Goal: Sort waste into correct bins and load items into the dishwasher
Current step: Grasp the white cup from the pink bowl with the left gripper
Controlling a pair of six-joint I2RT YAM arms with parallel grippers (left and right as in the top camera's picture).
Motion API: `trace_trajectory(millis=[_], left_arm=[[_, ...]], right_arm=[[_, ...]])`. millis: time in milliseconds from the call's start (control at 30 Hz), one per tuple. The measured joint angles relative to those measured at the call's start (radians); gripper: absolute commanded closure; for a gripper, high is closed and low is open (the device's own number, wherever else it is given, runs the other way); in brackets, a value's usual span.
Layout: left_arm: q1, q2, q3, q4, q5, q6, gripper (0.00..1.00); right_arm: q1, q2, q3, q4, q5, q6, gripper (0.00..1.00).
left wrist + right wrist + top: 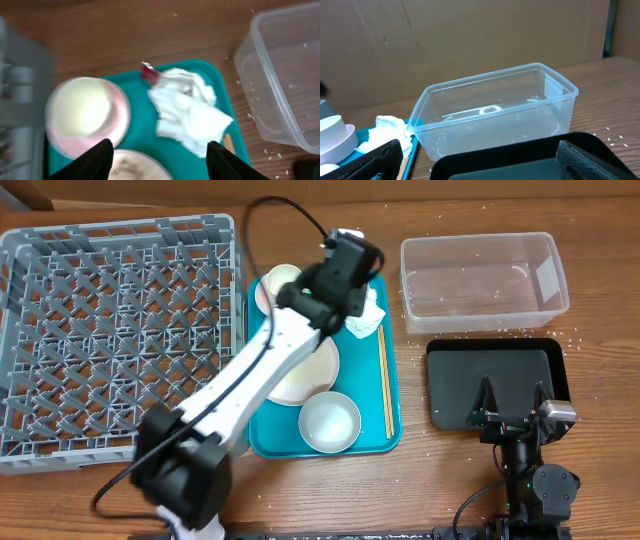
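Hanging open and empty well above the crumpled napkin (187, 112) on the teal tray (140, 109), the left claw (159, 152) looks ready to pinch it; the right claw (513, 402) sits open, empty.

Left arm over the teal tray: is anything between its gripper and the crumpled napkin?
Nothing visible does. The left gripper hangs open over the teal tray, and the napkin lies uncovered ahead of its fingers. The red wrapper lies at the napkin's far edge, and the pale bowl sits off to one side.
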Motion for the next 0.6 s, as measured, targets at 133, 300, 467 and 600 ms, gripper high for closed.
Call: trace_trajectory(millis=[133,300,467,600], left_arm=[[0.064,-0.116,0.002,-0.071,-0.019,0.0,0.34],[0.151,-0.144,0.009,-0.098,0.036,0.081,0.29],[0.193,-0.045,0.009,-0.06,0.115,0.185,0.34],[0.195,0.048,0.008,-0.022,0.147,0.251,0.37]], right_arm=[[0.0,0.0,0.0,0.0,0.0,0.0,0.0],[0.0,0.0,0.0,0.0,0.0,0.0,0.0],[0.0,0.0,0.0,0.0,0.0,0.0,0.0],[0.0,0.0,0.0,0.0,0.0,0.0,0.0]])
